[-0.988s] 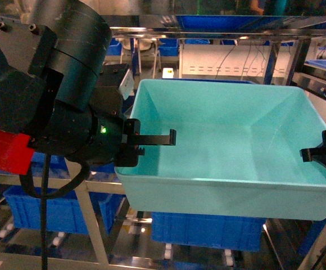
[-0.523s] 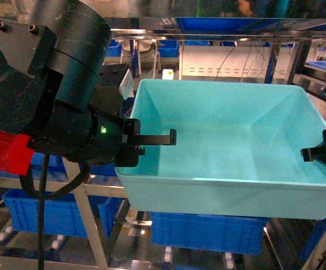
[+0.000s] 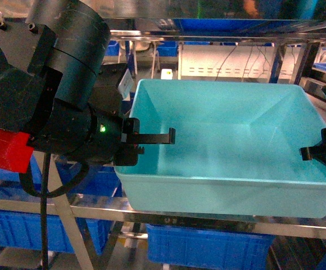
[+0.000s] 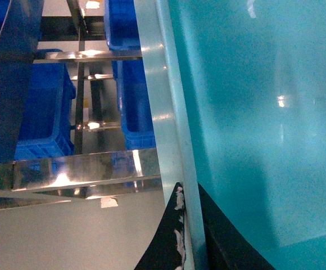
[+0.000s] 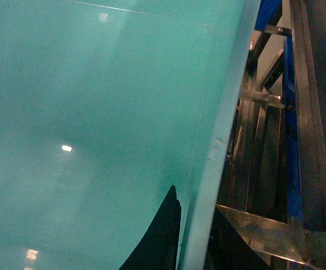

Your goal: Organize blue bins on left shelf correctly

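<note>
Turquoise, 1 bin [image 3: 225, 146], left gripper [image 4: 186, 236] and right gripper [image 5: 194, 236] fingers each clamping its rim.

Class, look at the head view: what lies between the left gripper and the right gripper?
The turquoise bin spans the stretch; its bare inside lies between the left gripper and right gripper, each at a side rim.

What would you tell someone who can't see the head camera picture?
A light turquoise bin, empty, is held at both side rims by the left gripper and right gripper, in front of a steel shelf with royal-blue totes below.
</note>
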### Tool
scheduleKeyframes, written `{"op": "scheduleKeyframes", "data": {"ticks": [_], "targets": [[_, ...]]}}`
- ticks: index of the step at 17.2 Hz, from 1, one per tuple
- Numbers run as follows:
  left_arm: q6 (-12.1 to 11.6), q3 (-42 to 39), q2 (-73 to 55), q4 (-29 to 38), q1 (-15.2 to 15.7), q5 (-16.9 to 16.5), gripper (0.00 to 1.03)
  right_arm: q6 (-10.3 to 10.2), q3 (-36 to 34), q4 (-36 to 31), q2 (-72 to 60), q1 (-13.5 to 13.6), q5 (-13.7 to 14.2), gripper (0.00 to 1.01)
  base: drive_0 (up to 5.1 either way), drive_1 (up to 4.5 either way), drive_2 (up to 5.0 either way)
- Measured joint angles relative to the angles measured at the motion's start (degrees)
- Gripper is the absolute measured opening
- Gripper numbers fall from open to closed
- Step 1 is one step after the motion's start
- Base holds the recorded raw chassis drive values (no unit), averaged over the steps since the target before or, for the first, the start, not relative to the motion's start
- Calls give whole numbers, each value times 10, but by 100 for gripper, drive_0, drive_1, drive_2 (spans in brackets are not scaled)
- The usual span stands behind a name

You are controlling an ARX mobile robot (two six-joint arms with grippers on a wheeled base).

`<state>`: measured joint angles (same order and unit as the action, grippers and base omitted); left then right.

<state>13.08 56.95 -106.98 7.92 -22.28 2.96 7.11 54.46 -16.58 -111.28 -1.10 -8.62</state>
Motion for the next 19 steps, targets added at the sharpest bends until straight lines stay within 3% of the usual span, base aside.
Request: {"op": "scheduleKeyframes", "data": {"ticks": [6,7,8,9,13,16,19], "targets": [[0,3,0,-4,0,-1,2,1,1,3,0,0,0,7,-2,430,-434],[0,19,-9,-19,-1,-9,2,2,17,33,-7,0,1,7,-2,430,-434],[0,45,-36,-26,-2,-10,2,5,46,50,-30,-2,4,7,-2,430,-434],[6,133,-123,-73,-2,-31,2,19,135,109,-111,-9,10,7,-2,430,-434],[6,185,-161,-95,3,-30,2,23,189,127,-153,-8,9,7,-2,430,-434],[7,258,-226,-115,15,-31,2,37,288,171,-220,-3,9,7,-2,430,-434],[7,280,-276,-146,22,-37,2,61,333,214,-270,7,15,7,-2,430,-434]]}}
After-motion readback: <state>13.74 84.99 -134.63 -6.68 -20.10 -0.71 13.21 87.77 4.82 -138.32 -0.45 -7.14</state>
